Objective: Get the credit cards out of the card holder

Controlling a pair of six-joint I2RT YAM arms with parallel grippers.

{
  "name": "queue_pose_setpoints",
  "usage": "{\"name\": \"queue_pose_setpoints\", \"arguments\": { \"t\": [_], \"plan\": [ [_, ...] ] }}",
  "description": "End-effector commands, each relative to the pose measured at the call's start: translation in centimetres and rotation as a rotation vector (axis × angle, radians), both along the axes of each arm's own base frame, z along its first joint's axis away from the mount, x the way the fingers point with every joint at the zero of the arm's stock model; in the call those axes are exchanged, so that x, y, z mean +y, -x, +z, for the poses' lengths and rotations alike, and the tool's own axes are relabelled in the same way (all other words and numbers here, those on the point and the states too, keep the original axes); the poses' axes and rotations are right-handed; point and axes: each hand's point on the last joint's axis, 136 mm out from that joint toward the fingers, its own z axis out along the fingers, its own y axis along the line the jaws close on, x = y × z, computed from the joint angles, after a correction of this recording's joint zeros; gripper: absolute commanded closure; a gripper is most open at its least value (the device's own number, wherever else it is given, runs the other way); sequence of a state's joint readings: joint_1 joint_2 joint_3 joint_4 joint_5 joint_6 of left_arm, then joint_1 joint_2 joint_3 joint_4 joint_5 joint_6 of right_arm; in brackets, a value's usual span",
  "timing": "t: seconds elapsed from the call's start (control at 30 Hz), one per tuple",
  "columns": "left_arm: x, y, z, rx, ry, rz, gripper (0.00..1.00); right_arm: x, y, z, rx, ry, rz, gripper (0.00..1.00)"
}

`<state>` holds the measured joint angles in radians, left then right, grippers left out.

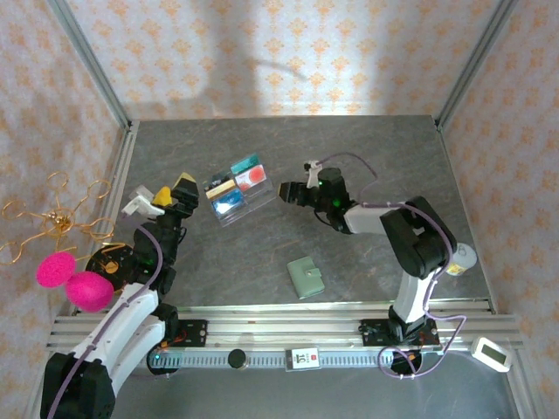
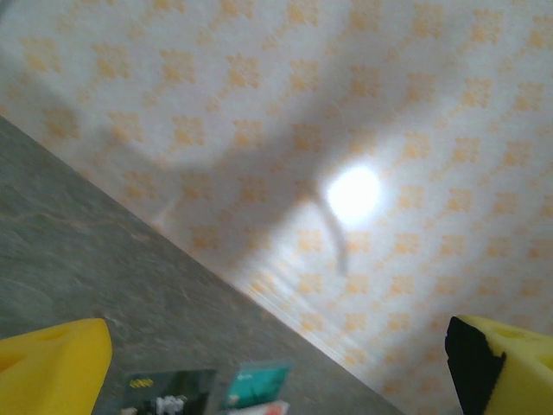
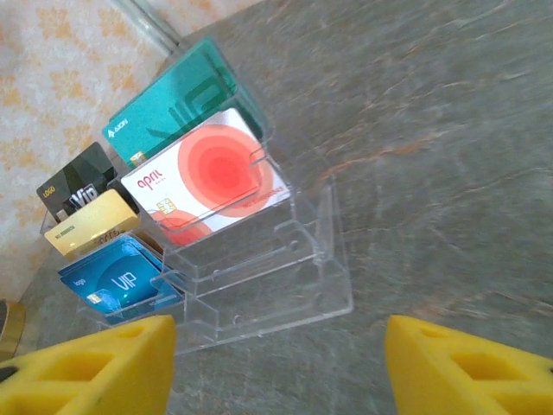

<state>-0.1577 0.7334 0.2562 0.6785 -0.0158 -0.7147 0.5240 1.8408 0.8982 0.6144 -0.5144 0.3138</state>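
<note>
Card holder [image 1: 307,278]: lies folded shut at five o'clock of tray [image 1: 255,206]. Left gripper [image 1: 175,189]: gapes wide, empty. Right gripper [image 1: 293,192]: faces tray from three o'clock, jaws apart, empty.

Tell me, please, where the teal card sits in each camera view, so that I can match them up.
Top external: the teal card is at the far end of the clear tray, left of centre.
Left wrist: bottom edge, near the middle.
Right wrist: upper left, rearmost in the tray.
Shared landmark: the black card beside it.
</note>
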Motion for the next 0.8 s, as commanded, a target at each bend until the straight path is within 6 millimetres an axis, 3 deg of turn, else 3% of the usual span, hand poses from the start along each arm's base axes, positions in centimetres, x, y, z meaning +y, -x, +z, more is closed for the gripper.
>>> {"name": "queue_pose_setpoints", "arguments": {
  "t": [0.0,0.17,0.43,0.63,0.77],
  "plan": [
    [-2.6,0.2,0.7,-0.044,0.038,-0.165,0.01,1.9,-1.1,0.5,-0.003,-0.019,0.018,0.41],
    [-3.6,0.8,1.5,-0.09,0.098,-0.237,0.01,3.3,-3.1,0.3,0.007,-0.018,0.004,0.49],
    [-5.0,1.0,2.0,-0.072,0.101,-0.322,0.01,4.3,-4.8,-2.0,0.056,0.031,-0.014,0.52],
    [-6.0,1.0,1.2,-0.029,0.078,-0.369,0.12,5.3,-4.9,-3.1,0.066,0.074,-0.005,0.53],
    [-6.4,1.1,0.8,-0.01,0.077,-0.385,0.14,5.1,-5.1,-3.7,0.073,0.094,-0.033,0.57]
  ]
}}
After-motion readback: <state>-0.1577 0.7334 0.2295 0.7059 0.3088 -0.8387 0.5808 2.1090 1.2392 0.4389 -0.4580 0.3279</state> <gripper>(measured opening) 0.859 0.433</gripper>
